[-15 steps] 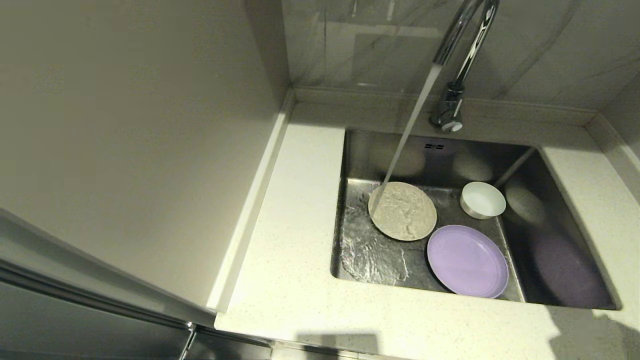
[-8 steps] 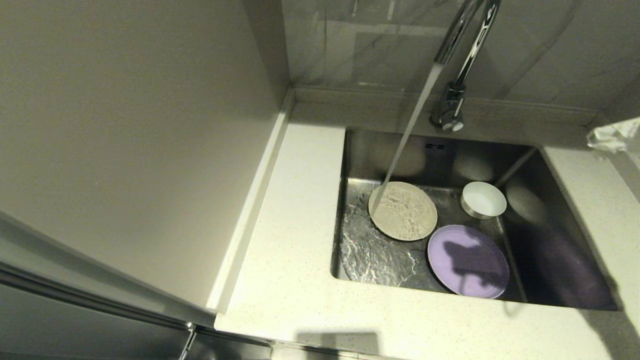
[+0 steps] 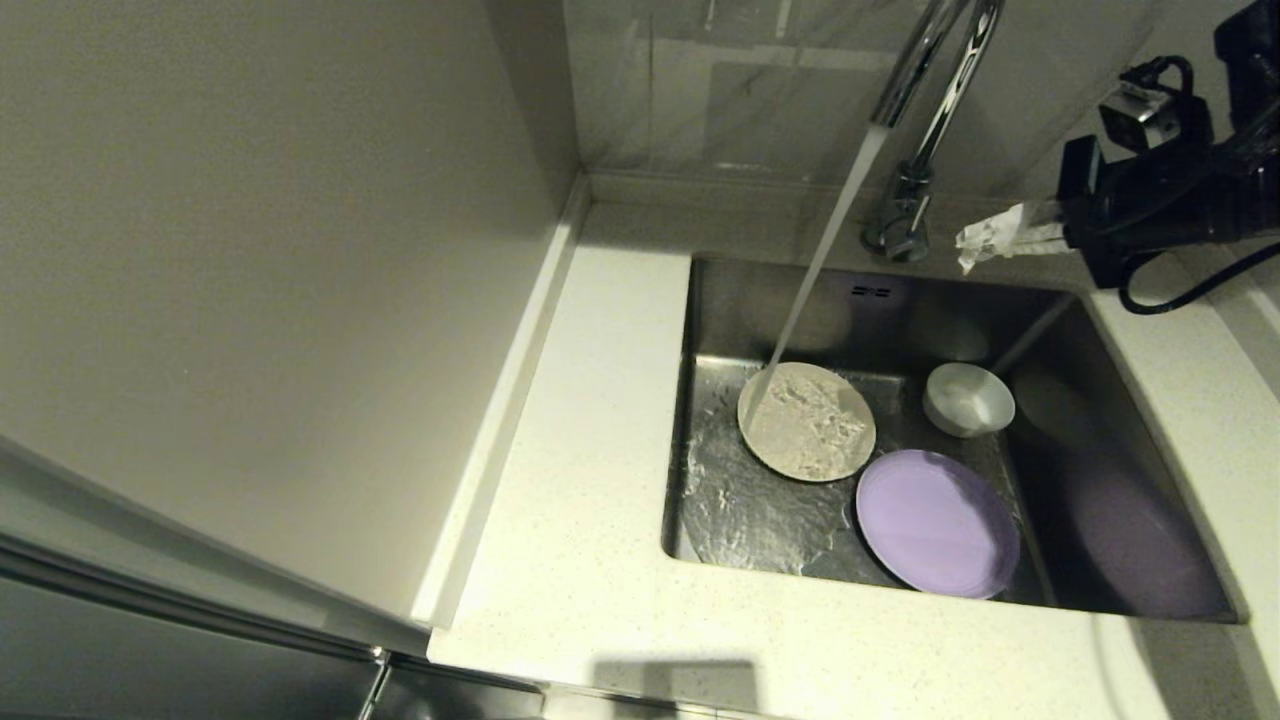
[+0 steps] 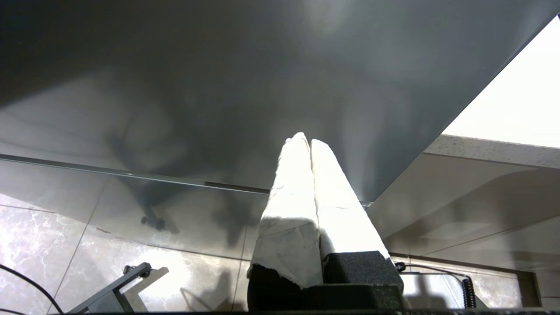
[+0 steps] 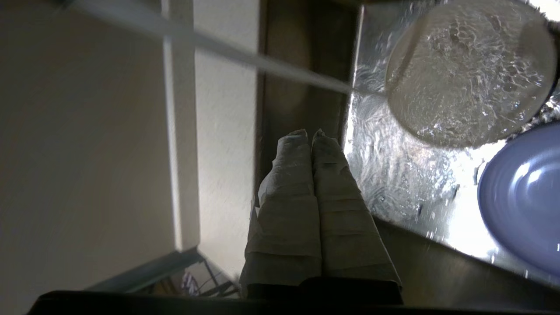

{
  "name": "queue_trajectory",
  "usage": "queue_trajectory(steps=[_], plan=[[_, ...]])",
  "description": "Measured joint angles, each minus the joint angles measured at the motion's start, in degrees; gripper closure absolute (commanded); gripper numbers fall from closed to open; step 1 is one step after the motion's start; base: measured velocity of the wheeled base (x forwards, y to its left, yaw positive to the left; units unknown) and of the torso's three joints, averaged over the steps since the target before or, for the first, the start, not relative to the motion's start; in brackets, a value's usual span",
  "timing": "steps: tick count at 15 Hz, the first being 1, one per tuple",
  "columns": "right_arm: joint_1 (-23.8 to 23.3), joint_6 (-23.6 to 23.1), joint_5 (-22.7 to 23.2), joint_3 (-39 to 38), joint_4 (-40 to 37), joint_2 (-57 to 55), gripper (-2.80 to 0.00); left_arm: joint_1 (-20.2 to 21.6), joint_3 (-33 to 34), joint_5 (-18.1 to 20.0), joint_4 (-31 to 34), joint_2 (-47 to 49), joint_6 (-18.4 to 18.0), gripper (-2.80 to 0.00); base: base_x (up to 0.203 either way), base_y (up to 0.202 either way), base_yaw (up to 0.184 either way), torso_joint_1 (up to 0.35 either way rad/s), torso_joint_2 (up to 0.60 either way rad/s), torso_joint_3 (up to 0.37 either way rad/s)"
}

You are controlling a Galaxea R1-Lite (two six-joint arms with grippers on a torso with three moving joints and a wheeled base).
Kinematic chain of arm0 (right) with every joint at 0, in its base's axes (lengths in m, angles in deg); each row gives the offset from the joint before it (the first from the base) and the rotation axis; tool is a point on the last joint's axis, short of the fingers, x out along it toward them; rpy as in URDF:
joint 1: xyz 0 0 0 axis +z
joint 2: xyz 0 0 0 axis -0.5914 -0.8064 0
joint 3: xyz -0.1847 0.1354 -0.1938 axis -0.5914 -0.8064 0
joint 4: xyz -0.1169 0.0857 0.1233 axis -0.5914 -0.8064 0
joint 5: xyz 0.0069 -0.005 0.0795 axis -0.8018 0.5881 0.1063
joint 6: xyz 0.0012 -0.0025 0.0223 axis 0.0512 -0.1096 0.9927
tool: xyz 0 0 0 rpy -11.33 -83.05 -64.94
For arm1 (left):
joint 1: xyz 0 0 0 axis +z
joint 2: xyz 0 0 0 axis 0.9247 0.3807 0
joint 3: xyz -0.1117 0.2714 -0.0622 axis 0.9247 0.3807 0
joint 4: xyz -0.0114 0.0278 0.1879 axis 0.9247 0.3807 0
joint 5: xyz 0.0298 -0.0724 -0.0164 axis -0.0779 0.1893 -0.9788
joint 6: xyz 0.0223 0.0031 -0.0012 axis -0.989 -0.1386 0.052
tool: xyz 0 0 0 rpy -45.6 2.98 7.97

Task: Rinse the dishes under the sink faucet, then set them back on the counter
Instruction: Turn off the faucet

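**Water running, all three dishes in the sink**

The faucet [image 3: 925,110] arches toward the robot's left, its top cut off by the frame edge. Its stream slants down onto the far-left rim of the cream-beige plate [image 3: 806,421], which lies flat on the sink [image 3: 1120,520] floor under rippling water. The lilac plate [image 3: 937,523] lies beside it toward the robot, its rim just touching or barely overlapping the beige one; which, I cannot tell. The white bowl [image 3: 968,399] stands mouth-up near the back wall, apart from both plates. The drain is hidden.

The right gripper [image 3: 985,243] hangs over the sink's far right corner beside the faucet base, pointing left, its cloth-wrapped fingers [image 5: 302,192] pressed together on nothing. The left gripper [image 4: 309,142] is parked below the table [image 3: 590,520], facing a dark panel, fingers likewise closed and empty.
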Motion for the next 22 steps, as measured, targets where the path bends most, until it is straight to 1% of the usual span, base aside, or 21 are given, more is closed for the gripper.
queue_trajectory(steps=[4,7,13,17,20,22], plan=[[-0.02,0.20,-0.27,0.66,8.24,-6.34,0.00,0.00,0.00,0.01,0.02,0.00,-0.02,0.00,0.000,0.000,0.000,0.000,0.00,0.000],[0.00,0.20,-0.44,0.93,12.53,-9.14,0.00,-0.05,0.00,0.00,0.00,0.00,-0.02,0.00,0.000,0.000,0.000,0.000,0.00,0.000],[-0.37,0.22,-0.56,1.03,22.73,-12.03,0.00,0.00,0.00,0.01,0.00,0.00,0.01,0.00,0.000,0.000,0.000,0.000,0.00,0.000],[-1.16,0.09,-0.38,1.06,33.75,-13.24,0.00,0.00,0.00,0.00,0.00,0.00,0.01,0.00,0.000,0.000,0.000,0.000,0.00,0.000],[-1.40,-0.44,-0.27,1.06,40.31,-14.11,0.00,0.00,0.00,0.01,0.00,0.00,0.01,0.00,0.000,0.000,0.000,0.000,0.00,0.000],[-1.60,-1.53,-0.20,1.07,42.16,-14.72,0.00,0.00,0.00,0.00,0.00,0.00,-0.02,0.00,0.000,0.000,0.000,0.000,0.00,0.000]])
